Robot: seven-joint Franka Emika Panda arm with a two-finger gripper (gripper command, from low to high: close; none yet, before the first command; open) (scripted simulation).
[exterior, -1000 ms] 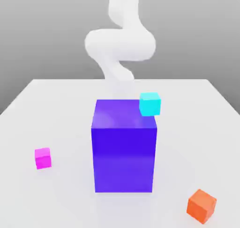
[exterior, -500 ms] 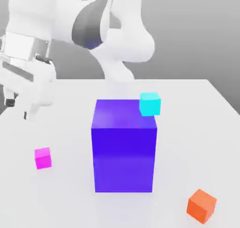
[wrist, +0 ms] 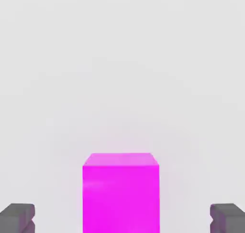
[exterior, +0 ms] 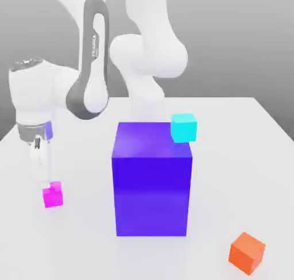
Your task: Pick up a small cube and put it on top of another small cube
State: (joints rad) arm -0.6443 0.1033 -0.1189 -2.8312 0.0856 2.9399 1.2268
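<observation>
The small cube [exterior: 52,195], bright magenta-pink, rests on the white table [exterior: 69,244] at the exterior view's left. My gripper [exterior: 48,180] hangs straight over it, fingers pointing down and their ends reaching the cube's top. In the hand view the small cube [wrist: 120,191] sits centred between my two dark fingertips [wrist: 18,216], with a wide gap on each side. The gripper [wrist: 122,218] is open and touches nothing.
A tall blue-purple block [exterior: 152,181] stands mid-table, to the exterior view's right of the pink cube. A cyan cube [exterior: 184,127] shows at its upper right corner. An orange cube [exterior: 247,253] lies at the front right.
The arm has swung in from the back and come down at the exterior view's left, ending right over the pink cube. None of the cubes has moved.
</observation>
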